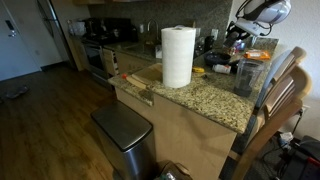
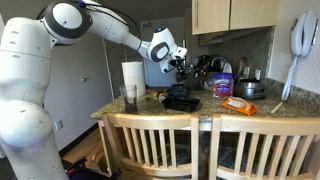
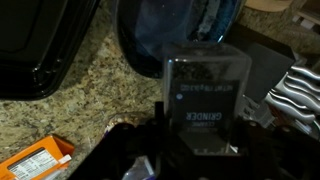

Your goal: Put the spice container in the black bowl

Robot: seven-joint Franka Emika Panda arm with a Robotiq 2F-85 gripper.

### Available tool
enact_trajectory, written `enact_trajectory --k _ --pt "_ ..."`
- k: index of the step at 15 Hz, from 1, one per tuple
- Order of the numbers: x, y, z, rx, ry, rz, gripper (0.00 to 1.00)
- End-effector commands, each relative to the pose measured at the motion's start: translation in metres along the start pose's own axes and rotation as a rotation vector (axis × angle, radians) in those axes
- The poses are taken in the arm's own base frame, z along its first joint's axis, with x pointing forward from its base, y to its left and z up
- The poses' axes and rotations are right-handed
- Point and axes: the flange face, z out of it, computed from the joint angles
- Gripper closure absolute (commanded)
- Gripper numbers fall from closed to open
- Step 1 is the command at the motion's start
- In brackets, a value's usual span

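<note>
White, glossy, rounded arm point(image 2: 100, 25) segments, dark grey joint rings, black tool point(image 2: 181, 66) at the wrist.

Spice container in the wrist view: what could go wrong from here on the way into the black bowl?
In the wrist view the spice container hangs over the counter, with the black bowl off to one side. Releasing now would likely miss.
In an exterior view the gripper hangs well above the bowl, so a dropped container could bounce out.
The black tray crowds the bowl.
</note>
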Motion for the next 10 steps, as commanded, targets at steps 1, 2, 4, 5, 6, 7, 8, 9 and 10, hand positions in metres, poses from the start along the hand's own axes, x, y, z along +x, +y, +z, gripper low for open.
enact_trajectory --k 1,2,4,5,6,7,8,9,10 --pt "0.002 0.016 -0.008 -0.024 -0.074 -0.02 0.68" --pt "0.005 0.02 -0.006 -0.023 -0.071 -0.003 0.68" --pt "0.011 0.025 -0.008 0.036 0.04 0.082 0.68" --pt "0.011 0.025 -0.01 0.058 0.061 0.096 0.68" --pt "0.009 0.024 -0.011 0.083 0.101 0.105 0.68" --pt "0.004 0.023 -0.011 0.099 0.126 0.109 0.68" --pt "-0.003 0.02 -0.01 0.114 0.149 0.106 0.68" --pt "-0.012 0.016 -0.008 0.124 0.165 0.093 0.68" --pt "-0.024 0.01 -0.006 0.134 0.178 0.072 0.68"
